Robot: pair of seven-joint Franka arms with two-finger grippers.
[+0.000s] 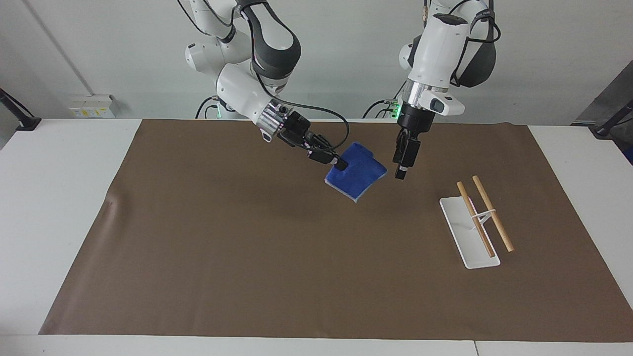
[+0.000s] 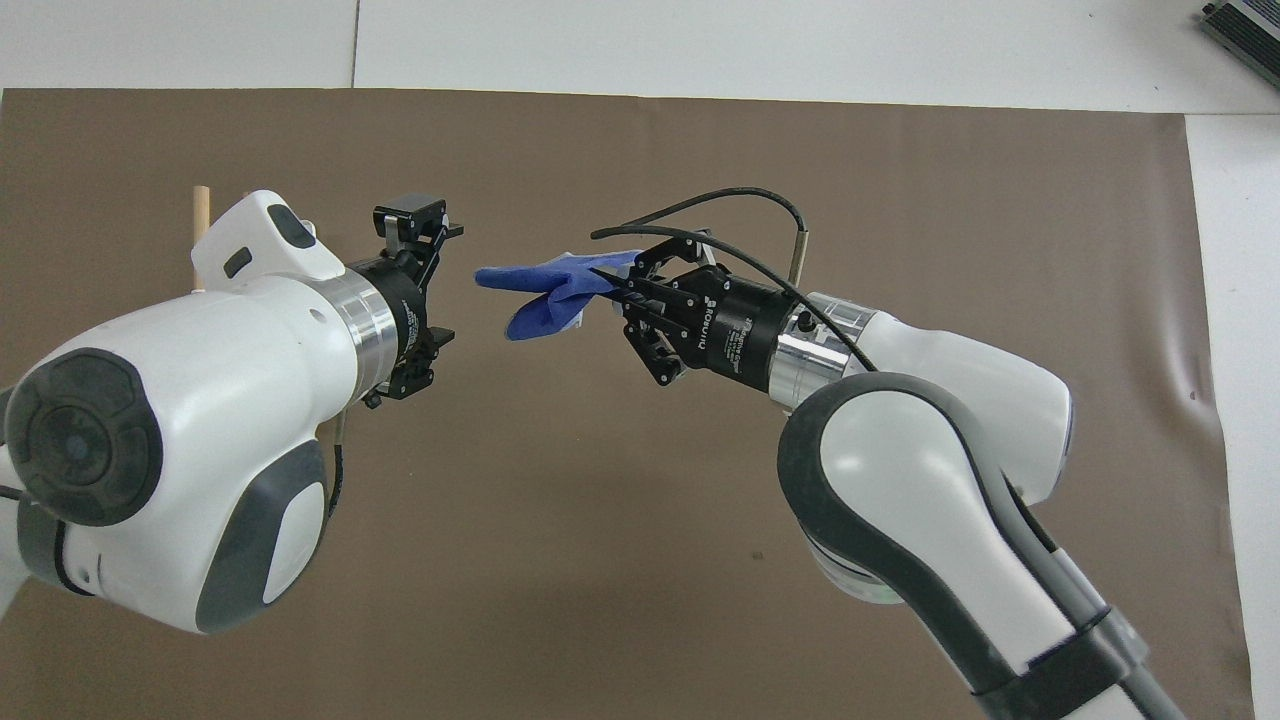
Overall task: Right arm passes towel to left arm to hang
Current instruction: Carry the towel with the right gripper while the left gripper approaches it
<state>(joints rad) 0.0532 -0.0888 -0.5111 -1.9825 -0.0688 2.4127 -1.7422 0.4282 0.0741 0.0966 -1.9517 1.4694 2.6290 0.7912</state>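
Note:
My right gripper [image 1: 340, 165] is shut on one edge of the royal-blue towel [image 1: 359, 175] and holds it in the air over the mat's middle. The towel hangs out flat and tilted from the fingers, and it also shows in the overhead view [image 2: 540, 290] ahead of the right gripper [image 2: 612, 285]. My left gripper [image 1: 401, 170] points down, close beside the towel's free edge without touching it. In the overhead view the left gripper [image 2: 442, 275] is open and empty, with a small gap to the towel.
A white rack base [image 1: 465, 237] with two wooden rods [image 1: 492, 212] stands on the brown mat [image 1: 247, 247] toward the left arm's end. In the overhead view my left arm hides it, except one rod tip [image 2: 201, 200].

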